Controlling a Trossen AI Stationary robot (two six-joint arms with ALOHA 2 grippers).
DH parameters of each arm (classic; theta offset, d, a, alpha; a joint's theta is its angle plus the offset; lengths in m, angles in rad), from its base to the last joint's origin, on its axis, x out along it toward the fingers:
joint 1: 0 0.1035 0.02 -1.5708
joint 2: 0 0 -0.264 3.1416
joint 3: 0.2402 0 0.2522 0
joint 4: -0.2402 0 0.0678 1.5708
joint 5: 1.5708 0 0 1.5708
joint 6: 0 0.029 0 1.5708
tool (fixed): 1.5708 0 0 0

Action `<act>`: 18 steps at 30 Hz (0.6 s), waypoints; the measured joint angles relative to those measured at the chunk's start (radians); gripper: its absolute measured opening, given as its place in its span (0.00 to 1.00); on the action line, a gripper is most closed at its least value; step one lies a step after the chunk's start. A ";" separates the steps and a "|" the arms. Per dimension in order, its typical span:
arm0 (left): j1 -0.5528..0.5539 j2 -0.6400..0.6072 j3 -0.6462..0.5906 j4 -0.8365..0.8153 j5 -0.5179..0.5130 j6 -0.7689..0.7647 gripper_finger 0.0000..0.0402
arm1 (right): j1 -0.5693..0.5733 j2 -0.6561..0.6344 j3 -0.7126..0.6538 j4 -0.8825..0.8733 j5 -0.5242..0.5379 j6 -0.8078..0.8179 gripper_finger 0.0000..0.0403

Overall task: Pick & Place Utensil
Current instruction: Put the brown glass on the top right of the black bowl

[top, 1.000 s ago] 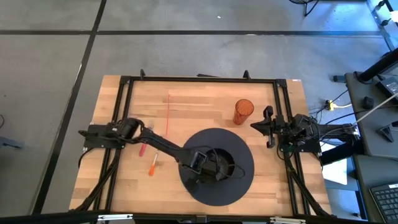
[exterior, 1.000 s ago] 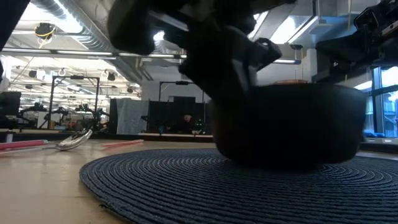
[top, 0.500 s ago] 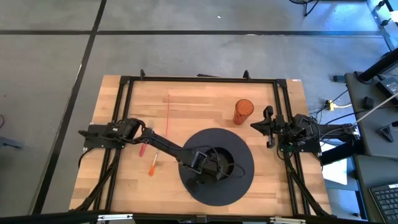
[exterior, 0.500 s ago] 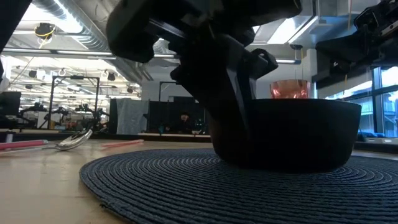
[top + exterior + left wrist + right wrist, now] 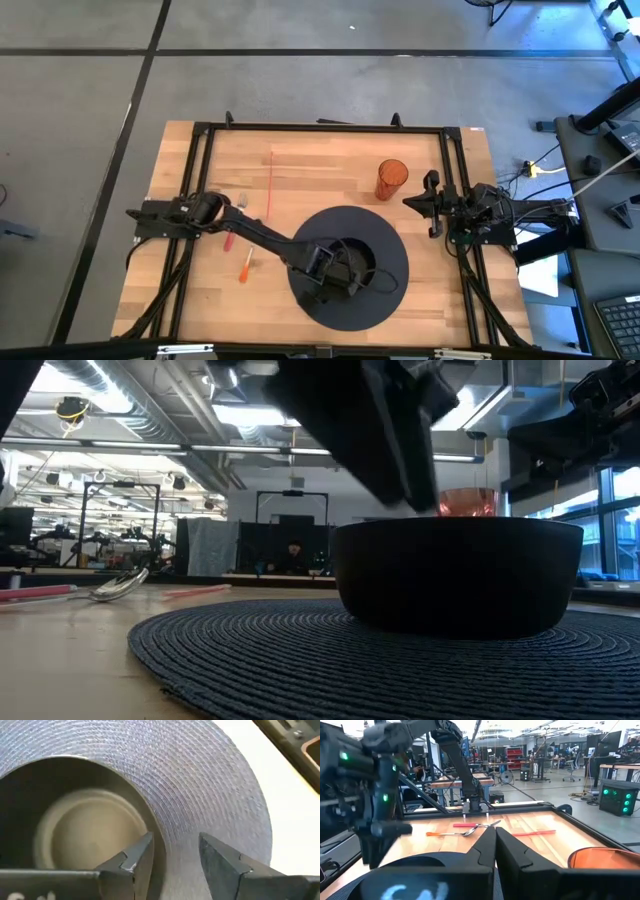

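Observation:
A black bowl (image 5: 460,575) stands upright on the round dark woven mat (image 5: 300,650) near the table's front. My left gripper (image 5: 175,860) hangs open just above the bowl's near-left rim (image 5: 150,827), one finger over the inside and one over the mat, touching nothing. A red-handled fork (image 5: 230,236) and an orange-handled spoon (image 5: 245,266) lie flat on the wood left of the mat. My right gripper (image 5: 432,205) waits shut at the table's right edge.
An orange cup (image 5: 391,178) stands on the wood beyond the mat, at the far right. A thin red straw (image 5: 270,185) lies at the far left of centre. Black frame rails (image 5: 200,170) run along the table's sides.
My left gripper has opened, let go of the bowl's rim and risen a little above it. The bowl, which first looked slightly tipped in the hold, now sits flat on the mat.

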 joint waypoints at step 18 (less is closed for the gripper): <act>0.109 -0.707 -0.403 0.196 0.030 0.034 0.02 | 0.000 0.000 0.000 -0.001 -0.010 -0.002 0.02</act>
